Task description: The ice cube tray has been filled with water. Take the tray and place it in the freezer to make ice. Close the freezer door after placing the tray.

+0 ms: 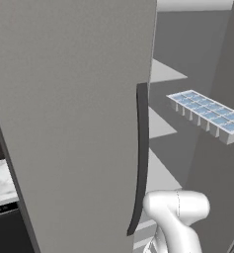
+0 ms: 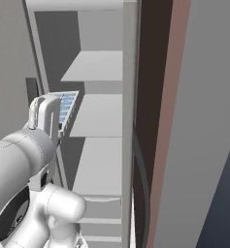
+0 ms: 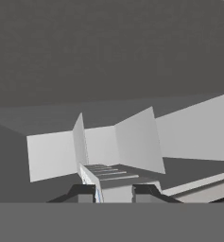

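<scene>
Hand view, nearest item: hand (image 3: 114, 193), two dark tips set narrow on either side of the near end wall of the ice cube tray (image 1: 207, 114), which runs forward from between them; grip appears made on that wall, though the contact itself is small and dim. Tray: held level in the air at mid height inside the opening of the freezer (image 2: 94, 121), cells of water (image 1: 211, 115) flat and light blue, no shelf visibly under it in the left base view. Step in hand, by judgement: carrying the tray in, ahead of setting it down; door closing not yet begun. Next move calls for: a level advance until the tray's full length lies over a shelf (image 2: 98, 114), then a gentle lowering and release, with no tilt that would spill the cells. Edges: freezer door (image 1: 74, 123) standing open to the right of the tray, closed neighbouring door just left of it, its dark handle (image 1: 140, 158) toward the arm; grey inner side wall close on the tray's right. Open room: shelves ahead bare, rear wall well beyond the tray's far end.
</scene>
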